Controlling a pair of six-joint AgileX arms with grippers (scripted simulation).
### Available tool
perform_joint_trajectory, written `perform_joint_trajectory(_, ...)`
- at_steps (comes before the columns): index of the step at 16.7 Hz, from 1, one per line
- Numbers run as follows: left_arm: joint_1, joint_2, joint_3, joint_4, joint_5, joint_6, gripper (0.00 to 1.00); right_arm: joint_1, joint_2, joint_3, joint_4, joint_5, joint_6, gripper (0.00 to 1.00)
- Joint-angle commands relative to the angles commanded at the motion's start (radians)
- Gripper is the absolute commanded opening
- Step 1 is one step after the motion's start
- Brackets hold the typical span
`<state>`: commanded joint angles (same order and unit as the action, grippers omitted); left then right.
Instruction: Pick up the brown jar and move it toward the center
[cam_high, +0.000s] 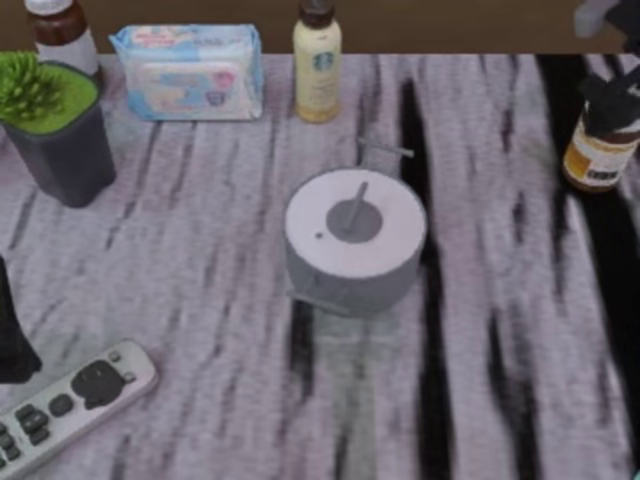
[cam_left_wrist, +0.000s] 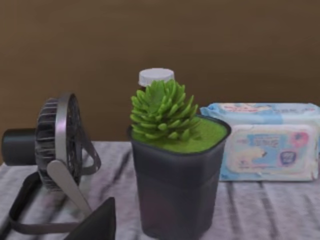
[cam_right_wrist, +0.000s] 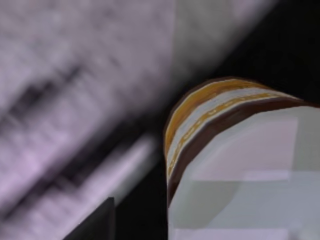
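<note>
The brown jar (cam_high: 598, 155), dark brown with a yellow-orange label, stands near the table's right edge. My right gripper (cam_high: 608, 98) hangs directly over it and hides its lid from above. In the right wrist view the jar (cam_right_wrist: 200, 117) fills the lower right, its wide white lid close to the camera. One dark finger (cam_right_wrist: 95, 222) shows beside it with a dark gap between them, so the gripper is open and not touching the jar. My left gripper (cam_high: 10, 340) is parked at the left edge, open and holding nothing.
A round white-and-grey drum (cam_high: 355, 240) sits mid-table. Along the back stand a cream bottle (cam_high: 317, 65), a wipes pack (cam_high: 190, 70), a reddish-brown jar (cam_high: 62, 35) and a potted succulent (cam_high: 55, 130). A remote (cam_high: 70, 400) lies front left. A small fan (cam_left_wrist: 60, 145) shows in the left wrist view.
</note>
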<state>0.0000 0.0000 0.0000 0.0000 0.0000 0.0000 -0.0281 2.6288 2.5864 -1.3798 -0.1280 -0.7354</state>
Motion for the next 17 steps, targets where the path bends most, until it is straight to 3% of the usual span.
perform_joint_trajectory(5,0.0,0.0,0.0,0.0,0.0,0.0,1.0,0.009,0.01,-0.136,0.15,0.002,0.009,1.0)
perform_joint_trajectory(10,0.0,0.0,0.0,0.0,0.0,0.0,1.0,0.011,0.012,-0.153,0.167,0.002,0.011,1.0)
perform_joint_trajectory(17,0.0,0.0,0.0,0.0,0.0,0.0,1.0,0.011,0.012,-0.153,0.167,0.002,0.011,0.47)
